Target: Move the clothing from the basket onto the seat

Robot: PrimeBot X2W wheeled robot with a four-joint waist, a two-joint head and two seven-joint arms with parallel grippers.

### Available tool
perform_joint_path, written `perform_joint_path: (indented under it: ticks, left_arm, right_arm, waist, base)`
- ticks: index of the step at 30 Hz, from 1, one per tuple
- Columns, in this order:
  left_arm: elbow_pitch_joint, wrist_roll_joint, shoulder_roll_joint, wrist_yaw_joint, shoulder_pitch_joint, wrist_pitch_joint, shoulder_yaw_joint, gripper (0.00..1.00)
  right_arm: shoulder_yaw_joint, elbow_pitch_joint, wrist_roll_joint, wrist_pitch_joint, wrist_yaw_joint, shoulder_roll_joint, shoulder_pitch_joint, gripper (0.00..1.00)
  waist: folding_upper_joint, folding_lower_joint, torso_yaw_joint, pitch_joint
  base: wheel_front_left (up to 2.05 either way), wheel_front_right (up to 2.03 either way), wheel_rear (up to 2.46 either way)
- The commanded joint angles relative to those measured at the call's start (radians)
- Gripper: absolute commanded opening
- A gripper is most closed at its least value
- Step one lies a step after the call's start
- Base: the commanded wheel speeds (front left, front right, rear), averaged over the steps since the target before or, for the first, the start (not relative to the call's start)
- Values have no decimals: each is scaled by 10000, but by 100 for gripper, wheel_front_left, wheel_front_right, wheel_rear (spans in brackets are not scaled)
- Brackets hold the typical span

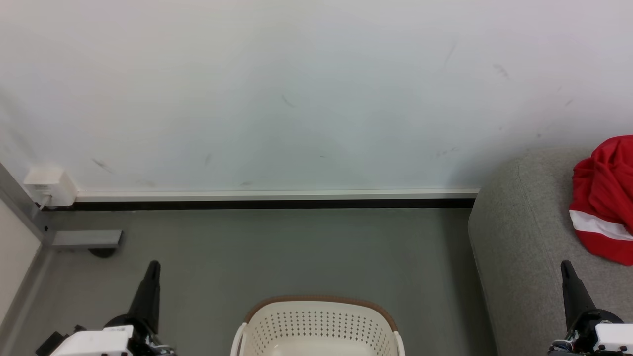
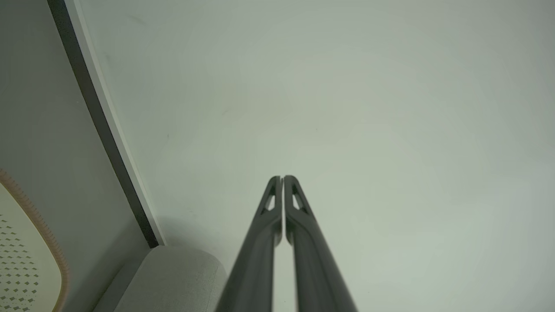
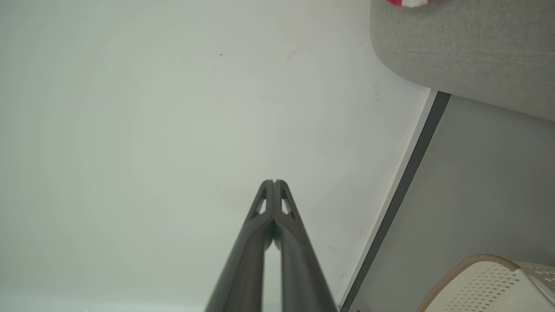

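Note:
The red clothing [image 1: 604, 198], with a white band across it, lies bunched on the grey seat [image 1: 519, 237] at the right edge of the head view; a sliver of it [image 3: 407, 2] tops the right wrist view. The cream basket [image 1: 320, 326] with its brown rim stands on the floor at the bottom centre, and what I see of its inside holds nothing. My left gripper [image 1: 152, 267] is at the lower left, shut with nothing in it [image 2: 282, 177]. My right gripper [image 1: 566, 267] rises in front of the seat, below the clothing, also shut and holding nothing [image 3: 274, 182].
A pale wall with a white skirting board [image 1: 277, 194] runs behind the grey floor [image 1: 296, 247]. A white socket box [image 1: 49, 185] and a grey bracket [image 1: 86, 239] sit at the far left by a door frame.

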Motion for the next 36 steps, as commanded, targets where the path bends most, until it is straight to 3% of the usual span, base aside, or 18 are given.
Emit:
perform_joint_path:
  ticks: [1, 36]
  left_arm:
    - [-22, 66, -4, -54, -61, 14, 57, 0]
    - [-18, 100, -17, -57, -65, 43, 80, 0]
  right_arm:
    - [-42, -47, 17, 43, 4, -77, -66, 0]
    - [-41, -48, 16, 42, 4, -78, -66, 0]
  waist:
    - [0, 0, 1, 0]
    - [0, 0, 1, 0]
  base:
    - [0, 0, 0]
    - [0, 0, 0]
